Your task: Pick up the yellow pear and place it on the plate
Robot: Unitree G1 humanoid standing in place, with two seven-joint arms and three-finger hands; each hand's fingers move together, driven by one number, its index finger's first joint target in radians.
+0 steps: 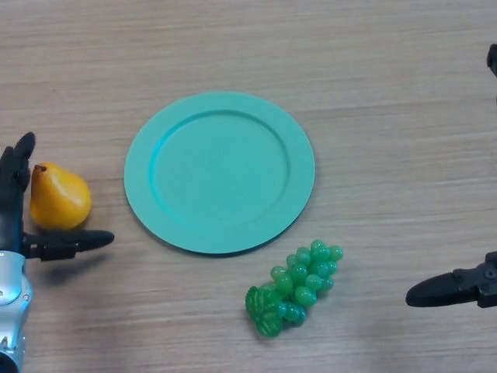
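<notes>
While spread wide at the table's left edge, left hand brackets the yellow pear: fingers straight and reaching up along the pear's left side, thumb stretched out flat just below the fruit. Released, not clasped; whether the fingers touch the pear's skin cannot be told, and the thumb lies right up against it, with no wood showing between. Pear resting on the table itself, stem end toward the far edge, fat end toward the near edge, sitting inside the open crook of fingers and thumb. Just to the right of the pear, toward the middle of the table, a round teal plate, flat on the wood and bare, holding nothing; a narrow strip of tabletop between its rim and the pear. Nearer the near edge, just off the plate's lower right rim and not touching it, a bunch of green grapes lying on the wood. Well apart, at the right edge, right hand, only partly in view, one dark finger pointing left over the table, holding nothing; open wide.
</notes>
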